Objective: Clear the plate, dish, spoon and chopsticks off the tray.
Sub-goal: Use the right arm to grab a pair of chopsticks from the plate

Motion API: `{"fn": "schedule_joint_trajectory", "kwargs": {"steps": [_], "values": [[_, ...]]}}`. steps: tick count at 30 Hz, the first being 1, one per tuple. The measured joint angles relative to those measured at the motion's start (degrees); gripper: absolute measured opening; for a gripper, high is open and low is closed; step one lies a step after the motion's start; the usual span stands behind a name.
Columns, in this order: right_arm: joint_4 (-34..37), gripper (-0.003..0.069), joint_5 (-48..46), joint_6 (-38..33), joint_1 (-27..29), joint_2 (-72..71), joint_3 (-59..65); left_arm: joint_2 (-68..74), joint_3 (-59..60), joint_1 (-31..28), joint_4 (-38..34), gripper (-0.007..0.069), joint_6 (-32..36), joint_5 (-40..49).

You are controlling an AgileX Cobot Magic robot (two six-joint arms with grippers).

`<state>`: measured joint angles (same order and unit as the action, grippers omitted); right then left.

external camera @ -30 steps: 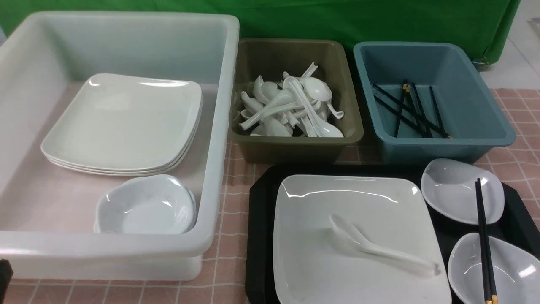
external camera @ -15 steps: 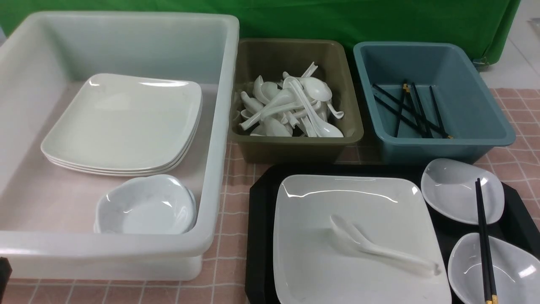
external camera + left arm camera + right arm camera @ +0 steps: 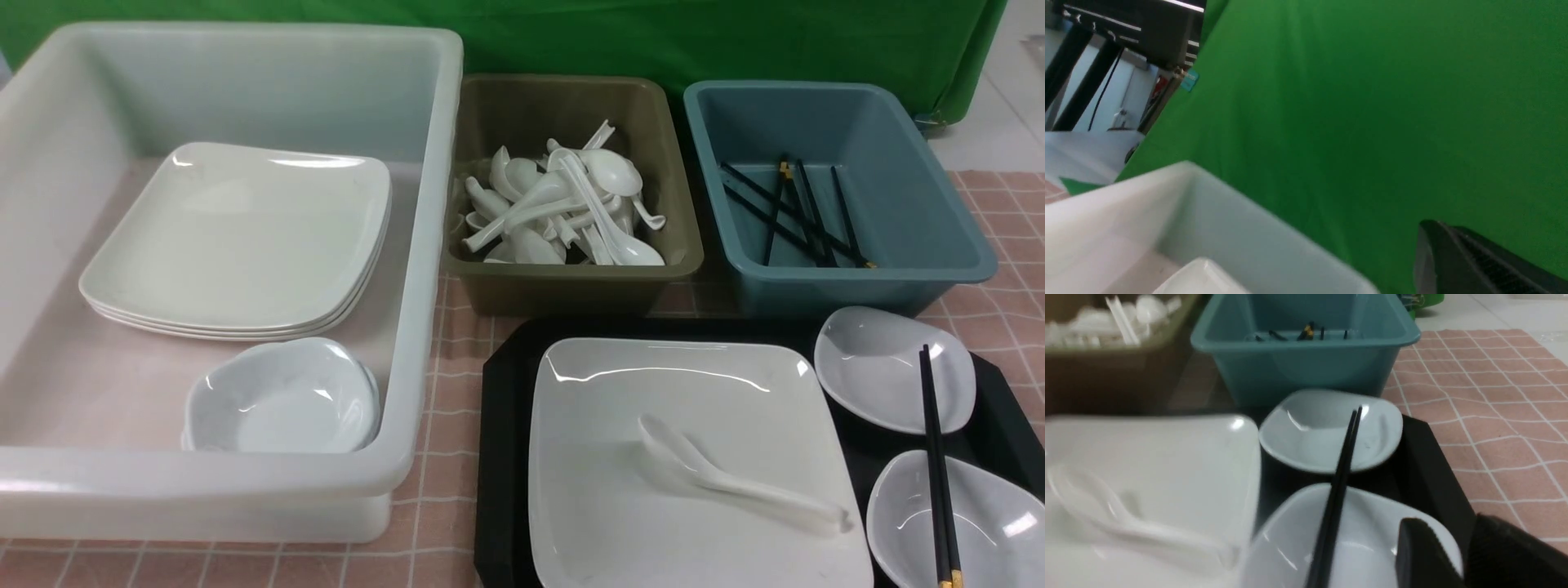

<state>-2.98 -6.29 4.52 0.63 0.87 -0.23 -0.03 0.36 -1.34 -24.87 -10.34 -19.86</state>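
Front view: the black tray (image 3: 502, 425) lies on the pink checked cloth (image 3: 1004, 318), at the near right. The square white plate (image 3: 612, 408) fills the tray's left part. The white soup spoon (image 3: 718, 478) lies on the plate, with its handle toward the right. A far dish (image 3: 878, 367) and a near dish (image 3: 996, 523) sit on the tray's right part. The black chopsticks (image 3: 937, 465) lie across both dishes.

Behind and to the left of the tray stand three containers:
- a white tub (image 3: 433, 245) holding stacked square plates (image 3: 237, 237) and stacked small bowls (image 3: 286, 400);
- an olive tub (image 3: 571, 286) of loose spoons (image 3: 563, 212);
- a blue tub (image 3: 857, 282) of loose chopsticks (image 3: 796, 216).

Right wrist view: the right gripper (image 3: 1447, 535) hangs by the near dish, fingers parted and empty.

Left wrist view: the left gripper (image 3: 1470, 265) shows one dark finger against the green backdrop (image 3: 1372, 102). It is closed.
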Motion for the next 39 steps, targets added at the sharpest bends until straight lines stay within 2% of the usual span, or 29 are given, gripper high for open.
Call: {"fn": "schedule_joint_trajectory", "kwargs": {"steps": [2,3,4,6,8,10,11,13,14,16,17,18,19,20,21,23,24,25,27,28,29,32,33,34,35,36,39], "values": [[0.7,0.0248,3.4,5.1,0.0,0.0,0.1,0.0,0.0,0.0,1.2,0.0005,-4.1,-4.4],[1.0,0.0248,6.9,9.5,0.0,0.0,0.1,0.0,-0.1,0.0,2.4,0.0005,-6.5,-6.8],[1.3,0.0248,12.4,16.2,0.0,0.0,0.1,0.0,-1.9,0.0,5.0,0.0005,-11.9,-6.8],[1.5,0.0248,17.7,20.6,0.0,0.0,0.1,-0.1,-6.0,0.0,9.4,0.0005,-16.9,-1.5],[1.5,0.0246,20.1,21.7,0.0,0.0,0.1,0.2,-9.0,0.0,12.6,0.0005,-18.8,1.7],[1.6,0.024,23.3,22.4,0.0,0.0,0.1,3.1,-16.6,0.0,18.8,0.0005,-23.7,13.6],[1.6,0.024,23.8,22.4,0.0,0.0,0.1,3.8,-18.4,0.0,19.5,0.0005,-24.3,16.3],[1.6,0.024,25.7,22.4,0.0,0.0,0.1,10.9,-27.0,0.0,20.1,0.0005,-22.8,28.1],[1.6,0.024,25.9,22.4,0.0,0.0,0.1,11.5,-28.3,0.0,19.9,0.0005,-21.9,29.0],[1.6,0.0237,28.1,22.8,0.0,0.1,0.1,19.0,-35.6,0.0,17.0,0.0005,-13.3,39.9],[1.6,0.0232,27.8,23.0,0.0,0.1,-0.1,19.0,-36.3,0.0,16.7,0.0005,-12.4,40.9],[1.5,0.0195,22.7,23.9,-0.3,0.7,-2.3,24.7,-41.9,0.0,13.6,0.0005,-4.7,48.1],[1.5,0.0155,18.6,23.9,-0.8,1.6,-5.1,29.1,-45.8,0.0,11.7,0.0005,-0.6,54.7],[1.5,0.0155,17.5,23.9,-0.8,1.9,-5.1,29.8,-45.8,0.0,11.7,0.0005,0.2,55.7],[1.5,0.0062,6.3,21.8,-2.2,5.5,-12.9,36.6,-51.3,0.0,9.9,0.0005,5.7,64.8],[1.4,0.0037,-1.6,19.4,-3.3,8.8,-17.6,41.0,-53.5,0.0,9.7,0.0005,8.6,69.8],[1.4,0.003,-14.2,13.9,-5.6,15.1,-26.1,46.6,-56.1,0.0,9.4,0.0005,12.0,74.2],[1.4,0.003,-14.2,13.2,-5.9,15.1,-27.1,47.3,-56.6,0.0,9.4,0.0005,12.3,74.6],[1.4,0.003,-32.5,6.7,-9.8,26.6,-38.0,55.8,-58.9,0.0,7.9,0.0005,16.6,76.9],[1.4,0.003,-33.6,5.9,-10.4,27.4,-39.5,55.8,-59.1,0.0,7.7,0.0005,16.9,76.9],[1.2,0.003,-41.2,3.3,-12.3,34.3,-43.9,60.4,-60.3,1.0,6.0,-0.0001,18.6,77.3],[1.2,0.003,-50.5,-0.8,-14.2,46.3,-50.5,65.8,-63.1,6.0,4.9,-0.0008,19.7,77.2],[1.2,0.003,-50.5,-0.8,-14.2,46.3,-50.5,66.1,-63.1,6.5,4.9,-0.0009,19.7,77.2],[1.1,0.003,-53.0,-3.0,-14.1,52.6,-52.8,68.2,-64.9,12.2,4.7,-0.0011,20.2,77.0],[1.1,0.003,-53.1,-3.3,-14.1,53.2,-53.0,68.4,-65.1,12.2,4.7,-0.0011,20.2,77.0],[1.1,0.003,-53.4,-4.5,-13.3,57.9,-54.3,70.3,-66.5,18.1,4.6,-0.0012,20.7,76.8],[1.2,0.003,-53.1,-4.5,-10.5,66.6,-55.8,74.1,-68.4,28.7,5.5,-0.0013,21.3,75.9]]}}
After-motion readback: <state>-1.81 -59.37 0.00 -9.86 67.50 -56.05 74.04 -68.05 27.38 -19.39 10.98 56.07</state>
